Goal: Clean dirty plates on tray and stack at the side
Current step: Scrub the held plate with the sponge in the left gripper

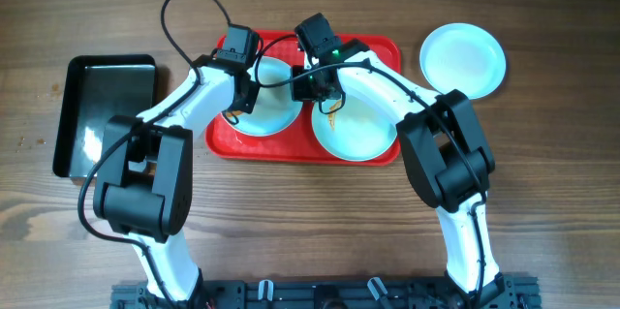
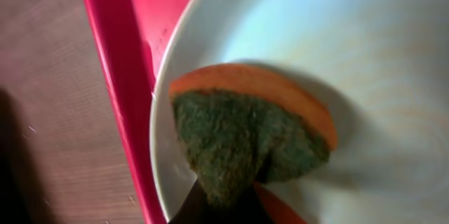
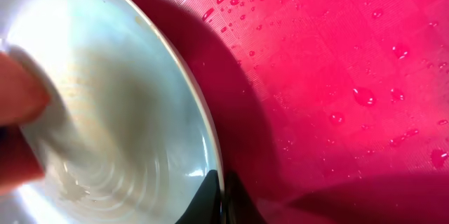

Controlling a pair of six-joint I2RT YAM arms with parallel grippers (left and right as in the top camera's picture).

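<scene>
Two pale blue plates lie on the red tray (image 1: 383,52). My left gripper (image 2: 224,210) is shut on a green and orange sponge (image 2: 245,133), which presses on the inside of the left plate (image 1: 271,120) close to its rim. My right gripper (image 3: 223,196) is shut on that same plate's (image 3: 105,97) right rim, one finger inside and one outside; the sponge (image 3: 17,112) shows as an orange blur at the left edge. The right plate (image 1: 358,135) has orange smears near its upper left. A third plate (image 1: 463,59) sits on the table, right of the tray.
A black glossy tray (image 1: 105,110) lies on the wooden table left of the red tray. Water drops dot the red tray floor (image 3: 337,55). The red tray's raised left rim (image 2: 112,76) runs right beside the plate under the sponge. Both arms cross over the tray's upper half.
</scene>
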